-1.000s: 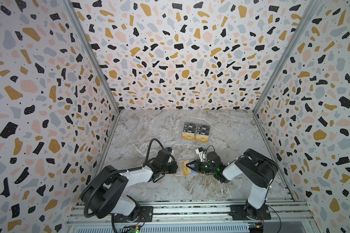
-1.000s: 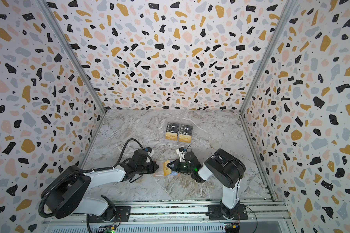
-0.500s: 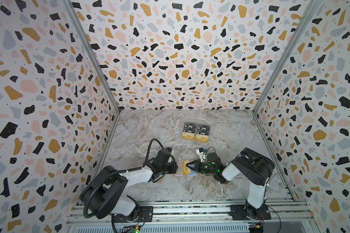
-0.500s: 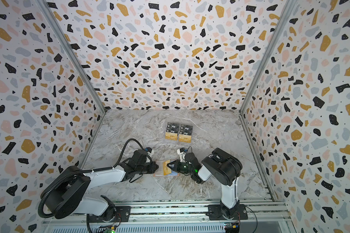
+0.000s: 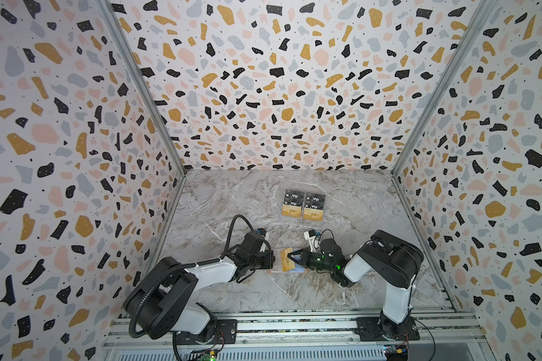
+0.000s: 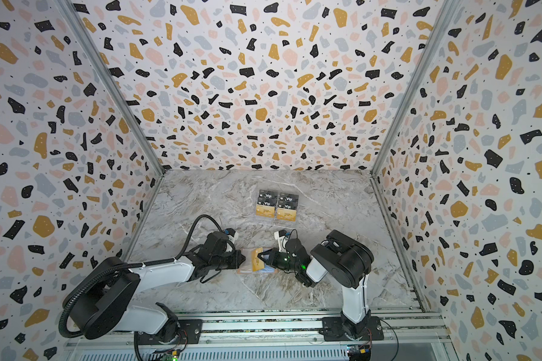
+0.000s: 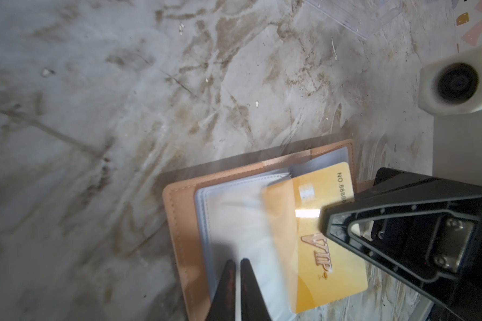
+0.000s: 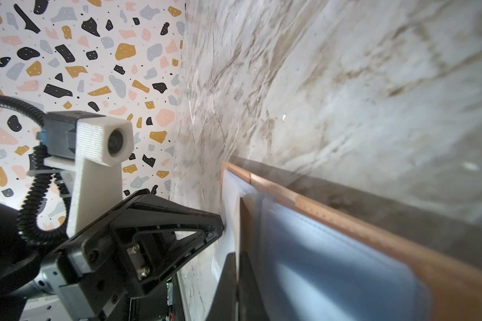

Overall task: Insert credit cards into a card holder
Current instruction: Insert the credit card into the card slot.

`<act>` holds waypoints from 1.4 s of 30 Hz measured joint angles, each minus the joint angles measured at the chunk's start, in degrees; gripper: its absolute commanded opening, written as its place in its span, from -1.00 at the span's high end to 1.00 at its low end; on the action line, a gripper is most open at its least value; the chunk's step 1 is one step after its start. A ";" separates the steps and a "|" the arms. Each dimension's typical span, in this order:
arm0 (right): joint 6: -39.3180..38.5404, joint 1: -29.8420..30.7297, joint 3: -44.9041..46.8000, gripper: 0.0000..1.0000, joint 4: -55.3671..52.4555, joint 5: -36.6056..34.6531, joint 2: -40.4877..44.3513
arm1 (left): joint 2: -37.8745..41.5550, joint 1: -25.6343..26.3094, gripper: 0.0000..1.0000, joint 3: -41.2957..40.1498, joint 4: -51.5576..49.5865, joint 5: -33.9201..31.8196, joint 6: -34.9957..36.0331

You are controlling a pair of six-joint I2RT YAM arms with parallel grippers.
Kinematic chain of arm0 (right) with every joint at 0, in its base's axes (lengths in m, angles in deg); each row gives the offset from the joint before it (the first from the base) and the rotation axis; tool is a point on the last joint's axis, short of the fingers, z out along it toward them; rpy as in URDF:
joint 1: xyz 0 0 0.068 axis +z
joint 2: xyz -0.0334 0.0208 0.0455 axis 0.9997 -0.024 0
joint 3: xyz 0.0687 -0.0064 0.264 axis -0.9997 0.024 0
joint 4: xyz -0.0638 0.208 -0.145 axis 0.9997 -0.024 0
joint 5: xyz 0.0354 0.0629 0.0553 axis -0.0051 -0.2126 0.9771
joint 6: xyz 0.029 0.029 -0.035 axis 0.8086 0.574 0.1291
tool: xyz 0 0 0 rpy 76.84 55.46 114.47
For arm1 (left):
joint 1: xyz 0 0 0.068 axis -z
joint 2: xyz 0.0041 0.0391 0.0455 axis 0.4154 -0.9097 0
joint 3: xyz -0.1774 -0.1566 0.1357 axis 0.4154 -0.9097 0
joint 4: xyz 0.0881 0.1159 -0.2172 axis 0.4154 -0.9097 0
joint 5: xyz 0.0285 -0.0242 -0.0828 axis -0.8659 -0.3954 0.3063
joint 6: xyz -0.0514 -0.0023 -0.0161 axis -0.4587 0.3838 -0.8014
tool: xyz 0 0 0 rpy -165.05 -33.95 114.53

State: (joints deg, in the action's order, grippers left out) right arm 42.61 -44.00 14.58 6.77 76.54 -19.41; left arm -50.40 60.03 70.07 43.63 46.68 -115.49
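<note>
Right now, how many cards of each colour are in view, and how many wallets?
Gold cards: 3, one of them in the right gripper
Black cards: 4
Wallet: 1
Total: 8

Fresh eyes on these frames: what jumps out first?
The two arms face each other tip to tip at the front centre of the marble table. The right end effector is shut on a gold card over the open pink card holder, while the left end effector appears to pinch a clear sleeve. Behind them black Vip cards sit in rows, and loud terrazzo walls box everything in.
</note>
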 measured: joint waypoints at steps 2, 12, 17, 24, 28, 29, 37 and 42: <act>0.20 0.17 0.00 1.00 0.20 -0.44 0.00 | 0.00 0.00 0.80 0.00 0.00 0.00 -0.02; 0.31 0.83 0.00 1.00 0.68 -2.08 -0.94 | 0.07 0.00 0.80 0.00 -0.02 0.00 -0.04; -1.05 1.16 0.00 1.00 -1.92 -3.50 0.70 | 0.07 0.00 0.80 0.00 0.00 0.04 -0.04; -1.55 1.79 -0.02 1.00 -2.73 -4.68 1.29 | 0.07 0.00 0.80 0.00 0.00 0.07 -0.09; -1.07 2.38 -0.02 1.00 -1.73 -5.57 0.79 | 0.07 0.00 0.80 0.00 -0.02 0.04 -0.15; -0.90 2.51 -0.02 1.00 -1.51 -5.79 0.68 | 0.07 0.00 0.80 -0.02 0.00 0.07 -0.24; 0.00 3.34 0.13 0.73 -1.11 -7.54 0.66 | 1.16 0.00 0.80 -0.17 -1.18 -0.42 -1.40; -0.52 4.17 -0.24 0.53 -4.07 -8.24 0.83 | 4.11 0.00 0.78 -0.81 -2.14 -1.49 -2.36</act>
State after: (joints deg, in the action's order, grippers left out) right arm 42.08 -39.83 14.34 2.71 68.30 -18.58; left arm -46.29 60.03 69.26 41.49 45.20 -117.85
